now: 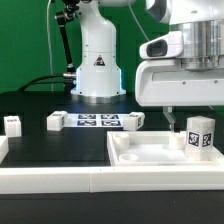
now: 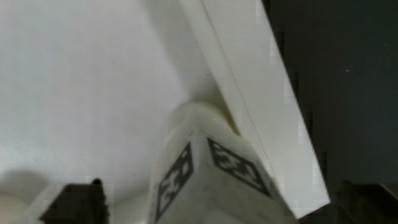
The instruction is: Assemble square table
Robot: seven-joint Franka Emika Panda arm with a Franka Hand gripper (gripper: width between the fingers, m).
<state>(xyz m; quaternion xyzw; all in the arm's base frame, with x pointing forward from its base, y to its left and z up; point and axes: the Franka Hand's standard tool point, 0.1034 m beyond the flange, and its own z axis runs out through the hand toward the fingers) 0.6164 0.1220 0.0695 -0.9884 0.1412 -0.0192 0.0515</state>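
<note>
The white square tabletop (image 1: 128, 152) lies at the exterior view's right, rim up. A short white tagged leg (image 1: 198, 136) stands upright in its near right corner. My gripper (image 1: 192, 122) hangs right above that leg, open, with one finger on each side and a gap to each. In the wrist view the leg (image 2: 214, 165) rises between the two dark fingertips (image 2: 79, 203), next to the tabletop's raised rim (image 2: 240, 75). Three more legs lie on the black table: one (image 1: 12, 124) far left, one (image 1: 57, 121) left of the marker board, one (image 1: 133, 120) right of it.
The marker board (image 1: 98, 121) lies flat in front of the robot's white base (image 1: 97, 70). A long white rail (image 1: 60, 181) runs along the front edge of the table, just before the tabletop.
</note>
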